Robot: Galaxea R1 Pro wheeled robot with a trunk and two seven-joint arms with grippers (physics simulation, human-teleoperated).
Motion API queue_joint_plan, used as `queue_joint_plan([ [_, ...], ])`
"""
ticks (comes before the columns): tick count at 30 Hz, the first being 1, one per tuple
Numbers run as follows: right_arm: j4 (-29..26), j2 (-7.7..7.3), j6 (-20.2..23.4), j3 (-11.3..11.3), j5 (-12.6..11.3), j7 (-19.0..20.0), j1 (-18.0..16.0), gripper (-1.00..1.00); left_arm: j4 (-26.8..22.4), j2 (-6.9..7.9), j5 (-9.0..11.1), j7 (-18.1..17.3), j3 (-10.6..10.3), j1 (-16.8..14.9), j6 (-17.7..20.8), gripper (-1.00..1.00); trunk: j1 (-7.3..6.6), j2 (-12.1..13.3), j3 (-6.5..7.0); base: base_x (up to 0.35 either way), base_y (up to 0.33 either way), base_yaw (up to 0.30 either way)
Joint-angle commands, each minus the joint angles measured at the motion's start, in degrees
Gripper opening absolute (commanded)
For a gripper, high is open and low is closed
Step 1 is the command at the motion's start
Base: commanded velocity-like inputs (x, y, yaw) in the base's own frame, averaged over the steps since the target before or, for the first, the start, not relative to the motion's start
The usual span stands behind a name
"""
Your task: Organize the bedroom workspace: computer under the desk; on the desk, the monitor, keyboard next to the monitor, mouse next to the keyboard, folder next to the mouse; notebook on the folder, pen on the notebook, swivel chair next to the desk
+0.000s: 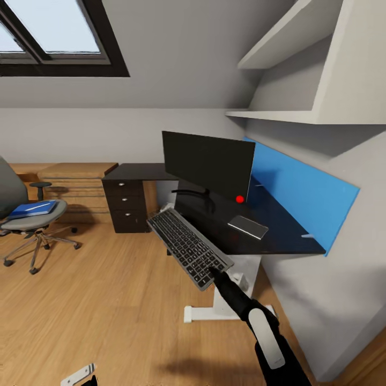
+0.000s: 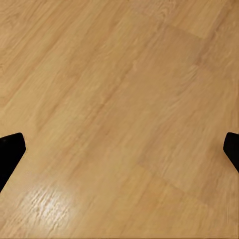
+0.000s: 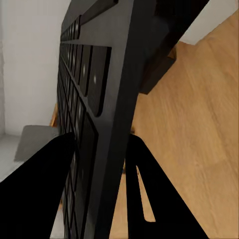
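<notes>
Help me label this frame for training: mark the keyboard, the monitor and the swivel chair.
keyboard [image 1: 187, 246]: head view, middle of the keys.
monitor [image 1: 206, 161]: head view, centre of the screen.
swivel chair [image 1: 33, 222]: head view, front of the seat cushion.

Black-keyed keyboard [image 1: 189, 246] (tilted) held off the desk's [image 1: 279, 236] front edge.

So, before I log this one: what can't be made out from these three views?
- Computer: the space under the desk is hidden in the head view by the desktop and the held keyboard.
- Monitor base: partly covered by the keyboard's far end.
- Swivel chair: its back is cut off by the picture's left edge.
- Chair stack: the blue item is too small to tell folder, notebook and pen apart.
- Left gripper: just the finger tips enter the left wrist view's edges.
</notes>
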Motion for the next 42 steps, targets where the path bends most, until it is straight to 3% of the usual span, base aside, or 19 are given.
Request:
queue_joint_plan([
  [1,-0.04,0.03,-0.94,2.69,-1.2,-0.21,-0.03,-1.0,0.06,0.03,0.6,0.01,-0.14,-0.04,-0.25,1.0,-0.01,-0.03,-0.06,-0.085,0.287,0.0],
  [3,0.98,0.03,-2.34,5.58,-4.71,-0.39,-0.04,-1.0,0.06,0.04,0.6,-0.01,-0.14,-0.03,-0.25,1.0,-0.01,-0.03,-0.06,-0.06,0.306,0.0],
  [6,2.57,0.03,-2.5,6.49,-10.39,-0.29,-0.05,-1.0,0.06,0.05,0.6,-0.02,-0.2,-0.01,-0.13,1.0,-0.01,-0.03,-0.06,-0.02,0.322,0.0],
  [9,2.97,-1.78,-2.59,6.68,-13.42,0.43,-0.05,-1.0,0.09,-0.01,0.6,-0.02,-0.22,-0.02,-0.08,1.0,-0.01,-0.03,-0.06,-0.003,0.334,0.0],
  [22,3.15,-2.15,-2.57,6.85,-13.87,1.09,0.04,-1.0,0.21,-0.03,0.6,0.01,-1.11,-0.01,0.0,1.0,-0.01,-0.03,-0.04,0.022,0.333,0.003],
  [36,3.23,-1.97,-3.06,6.94,-13.84,0.95,0.04,-1.0,0.59,-0.04,0.6,0.07,-1.02,-0.03,-0.16,1.0,-0.01,-0.03,0.94,0.17,0.072,0.16],
  [42,3.16,-1.97,-3.1,6.86,-13.86,0.92,0.04,-1.0,0.59,-0.02,0.6,0.07,-1.02,-0.04,-0.24,1.0,-1.33,2.38,2.12,0.317,0.026,0.053],
])
